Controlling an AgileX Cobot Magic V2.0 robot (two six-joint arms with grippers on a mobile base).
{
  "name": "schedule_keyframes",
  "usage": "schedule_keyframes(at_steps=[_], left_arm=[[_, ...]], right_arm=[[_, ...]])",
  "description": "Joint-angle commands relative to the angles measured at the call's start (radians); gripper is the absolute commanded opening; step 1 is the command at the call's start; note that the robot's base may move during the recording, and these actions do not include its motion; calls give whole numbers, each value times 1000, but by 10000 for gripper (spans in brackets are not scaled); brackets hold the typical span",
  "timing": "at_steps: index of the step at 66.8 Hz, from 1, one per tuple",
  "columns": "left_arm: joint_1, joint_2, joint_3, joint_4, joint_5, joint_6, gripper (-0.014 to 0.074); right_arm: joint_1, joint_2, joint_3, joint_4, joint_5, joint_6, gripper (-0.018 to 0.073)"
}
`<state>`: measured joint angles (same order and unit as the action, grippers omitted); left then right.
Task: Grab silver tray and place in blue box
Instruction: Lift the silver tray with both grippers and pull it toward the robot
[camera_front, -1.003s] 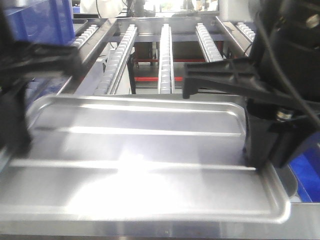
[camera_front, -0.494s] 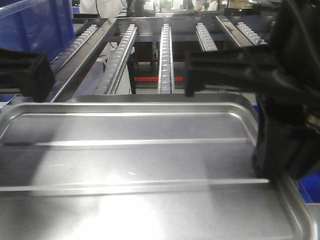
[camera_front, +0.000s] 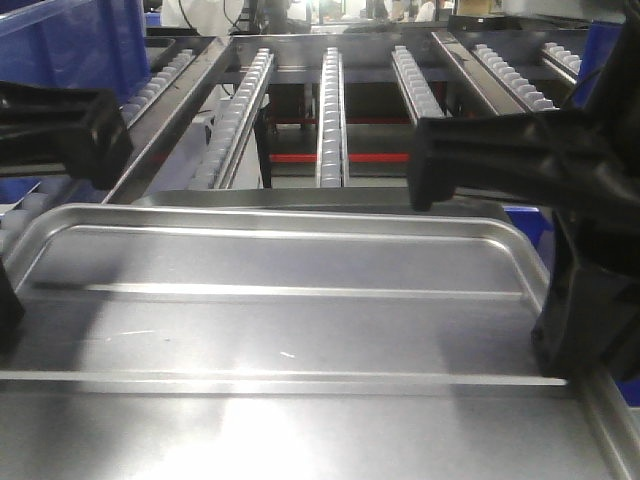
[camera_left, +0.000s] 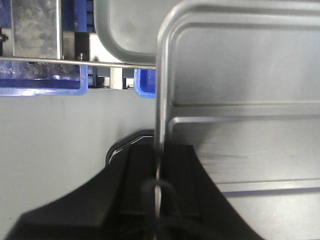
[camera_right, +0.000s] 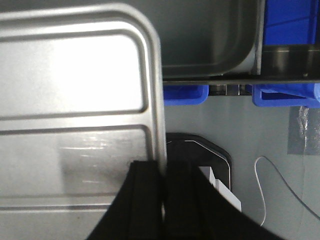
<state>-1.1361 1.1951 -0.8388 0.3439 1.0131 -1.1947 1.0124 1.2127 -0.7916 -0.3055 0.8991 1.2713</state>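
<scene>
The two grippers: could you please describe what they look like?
Both are matt black. The left gripper has two flat, broad fingers widening into a bulky body; the right gripper matches, with a white block beside one finger. No markings show.

Shiny rectangular silver metal tray (camera_front: 300, 330): level, open side up, two long ridges.
Bright blue plastic box (camera_front: 70, 45): far left, apart.
</scene>
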Motion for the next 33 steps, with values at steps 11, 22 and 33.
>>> schedule_keyframes(at_steps=[11, 22, 33], left_arm=[[-9, -20, -27, 6, -37, -8, -10], [-9, -20, -27, 6, -37, -8, -10], [-9, -20, -27, 6, -30, -8, -10]], right_arm=[[5, -26, -28, -29, -59, 9, 52], [5, -26, -28, -29, -59, 9, 52], [5, -26, -28, -29, -58, 9, 52]])
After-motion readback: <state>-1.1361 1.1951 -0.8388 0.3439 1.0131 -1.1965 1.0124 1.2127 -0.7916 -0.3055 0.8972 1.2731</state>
